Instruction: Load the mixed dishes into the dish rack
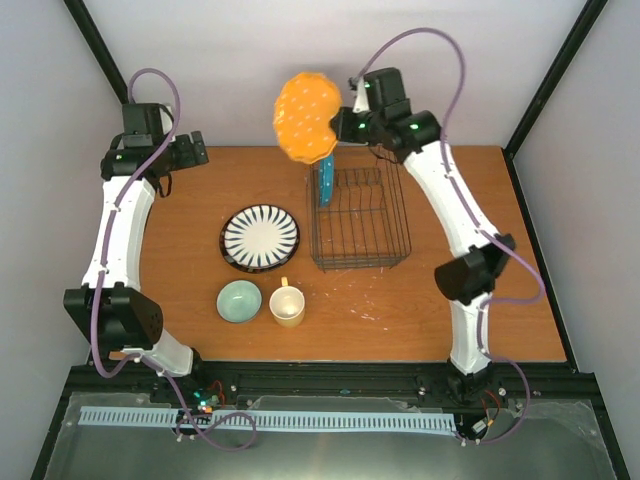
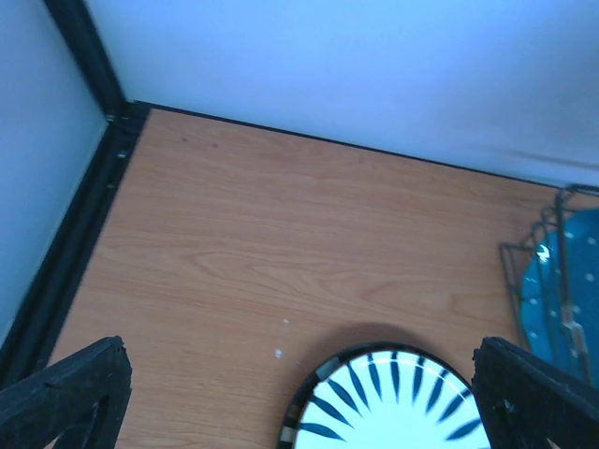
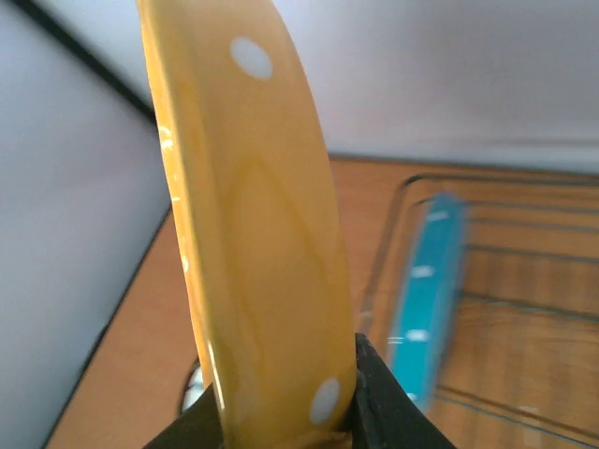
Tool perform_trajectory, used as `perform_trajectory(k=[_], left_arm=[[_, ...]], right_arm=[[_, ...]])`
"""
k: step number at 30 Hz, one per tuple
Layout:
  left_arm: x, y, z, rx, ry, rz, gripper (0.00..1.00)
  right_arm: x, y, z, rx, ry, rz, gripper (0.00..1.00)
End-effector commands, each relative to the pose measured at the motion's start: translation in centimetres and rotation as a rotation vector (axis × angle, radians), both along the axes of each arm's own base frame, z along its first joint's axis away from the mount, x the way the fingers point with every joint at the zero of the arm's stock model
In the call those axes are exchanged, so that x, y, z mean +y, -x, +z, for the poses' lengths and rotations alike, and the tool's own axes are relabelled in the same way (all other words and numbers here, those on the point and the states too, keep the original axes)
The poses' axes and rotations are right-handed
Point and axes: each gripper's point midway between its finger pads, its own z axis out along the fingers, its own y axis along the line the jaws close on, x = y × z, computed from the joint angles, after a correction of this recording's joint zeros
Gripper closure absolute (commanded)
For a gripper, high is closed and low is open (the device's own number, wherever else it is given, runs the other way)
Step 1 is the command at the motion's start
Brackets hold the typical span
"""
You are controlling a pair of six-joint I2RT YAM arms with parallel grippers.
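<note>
My right gripper (image 1: 340, 128) is shut on the rim of the yellow-orange dotted plate (image 1: 305, 117) and holds it tilted in the air above the far left corner of the wire dish rack (image 1: 372, 262); the plate fills the right wrist view (image 3: 248, 234). A teal dotted plate (image 1: 326, 180) stands on edge in the rack's far left end and also shows in the right wrist view (image 3: 426, 290). The striped plate (image 1: 260, 238), mint bowl (image 1: 239, 301) and cream mug (image 1: 287, 305) lie on the table. My left gripper (image 1: 192, 150) is open and empty at the far left, behind the striped plate (image 2: 388, 402).
The wooden table (image 1: 190, 215) is bounded by white walls and black frame posts (image 1: 100, 50). The rack's wire end and the teal plate (image 2: 562, 290) show at the right of the left wrist view.
</note>
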Motion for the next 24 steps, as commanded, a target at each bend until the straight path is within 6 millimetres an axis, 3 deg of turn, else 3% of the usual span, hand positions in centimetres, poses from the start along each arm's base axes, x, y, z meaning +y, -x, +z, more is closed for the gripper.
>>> perform_trajectory(k=[1, 4, 8, 15, 24], left_arm=[[2.7, 0.1, 2.7, -0.081, -0.058, 0.154, 0.00], [2.9, -0.2, 1.5, -0.046, -0.054, 0.171, 0.00], [2.9, -0.3, 0.3, -0.019, -0.042, 0.180, 0.00], [3.3, 0.1, -1.3, 0.024, -0.046, 0.211, 0.00], [3.5, 0.8, -2.7, 0.058, -0.046, 0.234, 0.00]], right_arm=[[-9.6, 0.6, 11.3, -0.334, 0.074, -0.442, 0.97], [-13.4, 0.9, 11.2, -0.348, 0.248, -0.627, 0.97], [-14.3, 0.7, 6.9, -0.255, 0.492, -0.658, 0.97], [-13.0, 0.7, 0.8, -0.099, 0.533, -0.615, 0.97], [-11.0, 0.8, -3.5, 0.032, 0.505, -0.543, 0.97]])
